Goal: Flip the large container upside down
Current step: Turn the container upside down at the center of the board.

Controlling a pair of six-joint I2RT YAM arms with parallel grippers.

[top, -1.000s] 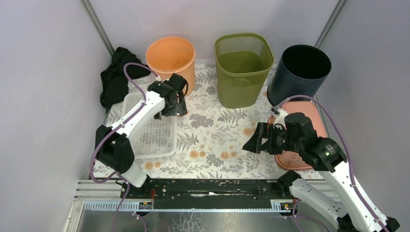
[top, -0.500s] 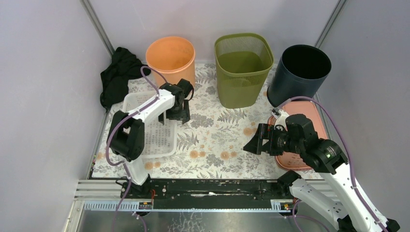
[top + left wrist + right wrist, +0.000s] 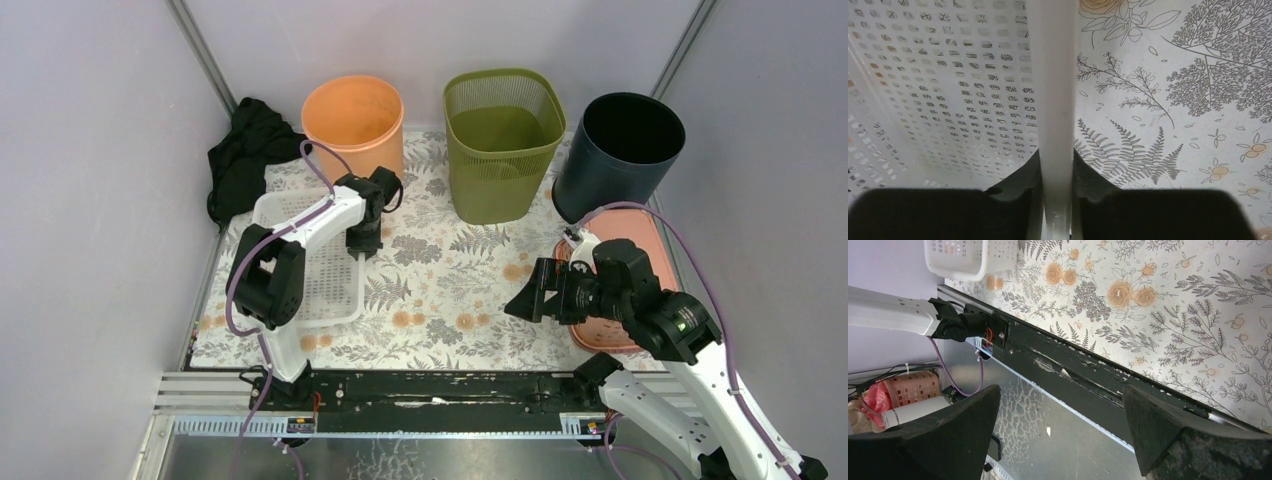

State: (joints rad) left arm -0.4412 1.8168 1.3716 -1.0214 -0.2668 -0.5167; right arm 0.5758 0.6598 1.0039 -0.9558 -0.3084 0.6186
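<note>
Left side of table: the white perforated basket [image 3: 318,275] is seen lying on the floral cloth [image 3: 450,270], open side up, its long sides running from near to far. It is placed just in front of the orange bucket [image 3: 353,120] and beside a black cloth [image 3: 245,160] heaped at the far left edge.

Left gripper [image 3: 362,240]: it is set down on the basket's right long rim, about midway along it. In the left wrist view the white rim [image 3: 1055,100] is seen running straight up the middle, with the left gripper [image 3: 1055,172] closed tight on it, one finger inside the basket and one outside over the cloth. The basket is not yet lifted off the cloth at that side.

Right gripper [image 3: 530,292]: it is held above the near right part of the table and pointed toward the left. In the right wrist view the right gripper [image 3: 1062,402] is spread wide with nothing between its fingers; the cloth and the black rail at the table's near edge are seen through the gap.

Back row: a green mesh bin [image 3: 503,145] is noted at the middle and a dark round bin [image 3: 620,150] at the right, both upright. A salmon tray [image 3: 640,235] lies just in front of the dark bin, partly covered by the right arm.
</note>
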